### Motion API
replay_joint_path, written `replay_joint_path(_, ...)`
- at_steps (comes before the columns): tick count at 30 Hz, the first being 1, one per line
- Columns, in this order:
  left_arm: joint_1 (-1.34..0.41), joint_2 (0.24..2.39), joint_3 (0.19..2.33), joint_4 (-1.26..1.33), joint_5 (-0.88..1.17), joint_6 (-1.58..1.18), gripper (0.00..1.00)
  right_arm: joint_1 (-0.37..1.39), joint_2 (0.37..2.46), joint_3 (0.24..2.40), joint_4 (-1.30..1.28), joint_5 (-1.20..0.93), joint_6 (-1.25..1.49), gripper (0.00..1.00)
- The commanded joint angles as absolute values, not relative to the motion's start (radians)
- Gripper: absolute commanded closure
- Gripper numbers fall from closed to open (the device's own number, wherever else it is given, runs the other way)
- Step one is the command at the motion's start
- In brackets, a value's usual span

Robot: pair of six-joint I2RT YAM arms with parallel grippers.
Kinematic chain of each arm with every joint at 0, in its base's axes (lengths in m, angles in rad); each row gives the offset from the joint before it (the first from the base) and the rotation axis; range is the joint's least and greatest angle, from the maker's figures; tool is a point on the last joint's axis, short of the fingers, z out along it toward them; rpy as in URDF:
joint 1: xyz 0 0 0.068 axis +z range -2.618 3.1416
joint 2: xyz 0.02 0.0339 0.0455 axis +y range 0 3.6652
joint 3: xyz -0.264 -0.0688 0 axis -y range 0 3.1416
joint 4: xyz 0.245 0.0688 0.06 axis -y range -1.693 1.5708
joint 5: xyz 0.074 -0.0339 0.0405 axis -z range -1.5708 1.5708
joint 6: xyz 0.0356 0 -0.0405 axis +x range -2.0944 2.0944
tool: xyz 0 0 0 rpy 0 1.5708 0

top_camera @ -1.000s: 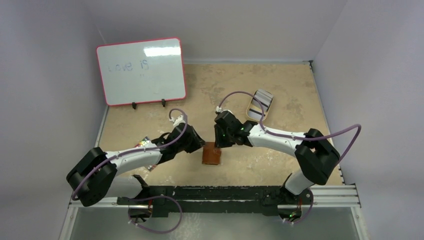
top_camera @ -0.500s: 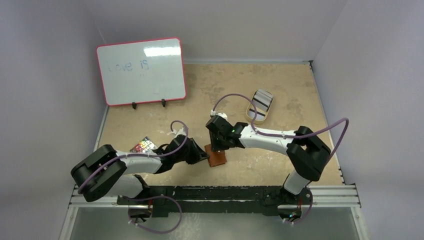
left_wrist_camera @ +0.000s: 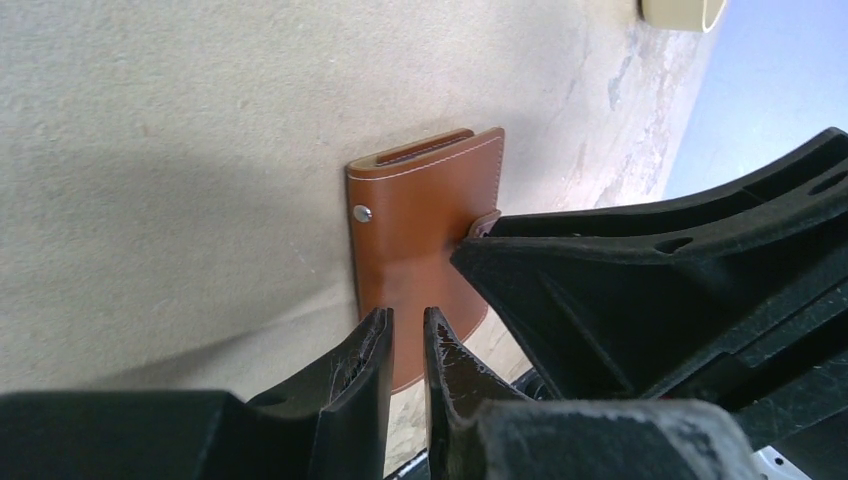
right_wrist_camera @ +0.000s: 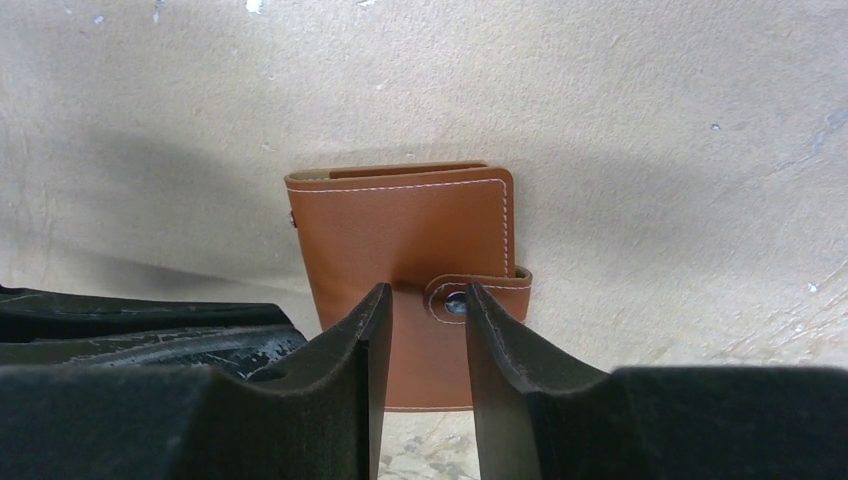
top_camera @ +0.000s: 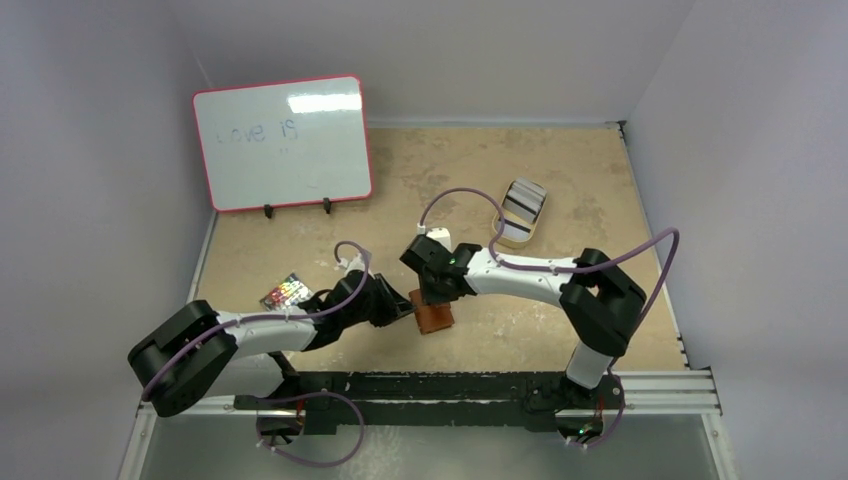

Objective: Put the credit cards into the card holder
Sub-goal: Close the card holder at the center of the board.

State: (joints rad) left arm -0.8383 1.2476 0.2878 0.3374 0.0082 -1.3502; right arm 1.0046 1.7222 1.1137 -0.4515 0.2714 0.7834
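**A:** From above, where does everything sit?

**B:** The card holder (top_camera: 433, 316) lies folded shut on the worktop (top_camera: 420, 180), close to the arm bases. The left gripper (top_camera: 403, 308) is at its left edge and the right gripper (top_camera: 432, 294) is over its far end. The credit cards (top_camera: 524, 203) are well apart from it, stacked in an oval tin (top_camera: 503, 233) toward the back right. A whiteboard (top_camera: 283, 142) stands at the back left.

**A:** And the left wrist view?

**B:** The left gripper (left_wrist_camera: 407, 318) has its jaws a thin slit apart, with nothing visible between them. Its tips are just at the near edge of the card holder (left_wrist_camera: 425, 240). The other arm's black body crowds in from the right.

**A:** The right wrist view?

**B:** The right gripper (right_wrist_camera: 420, 295) is parted and has not closed on anything. Its fingers straddle the snap tab (right_wrist_camera: 485, 280), with the button (right_wrist_camera: 455, 300) showing between them. The card holder (right_wrist_camera: 410, 230) is fastened.

**A:** How will it handle?

**B:** I'd judge it light, soft leather that is likely to slide and flex. One gripper should pin the body while the other takes the tab's free end and pulls the snap open. The cards look thin, stiff and slick, so each is best pinched by an edge that stands above the tin.
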Motion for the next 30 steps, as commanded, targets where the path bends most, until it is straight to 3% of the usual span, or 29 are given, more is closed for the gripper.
replay_joint_path(1, -0.839, 1.228, 0.305, 0.320, -0.026, -1.338, 0.83, 1.011, 1.730, 1.149, -0.503, 0.313, 0.798, 0.65)
replay_joint_path(17, -0.838, 1.238, 0.353, 0.234, -0.083, -1.291, 0.83, 1.014, 1.686, 1.086, -0.460, 0.291, 0.790, 0.90)
replay_joint_path(30, -0.838, 1.294, 0.384, 0.225, -0.083, -1.267, 0.83, 1.016, 1.630, 1.032, -0.391, 0.207, 0.755, 0.88)
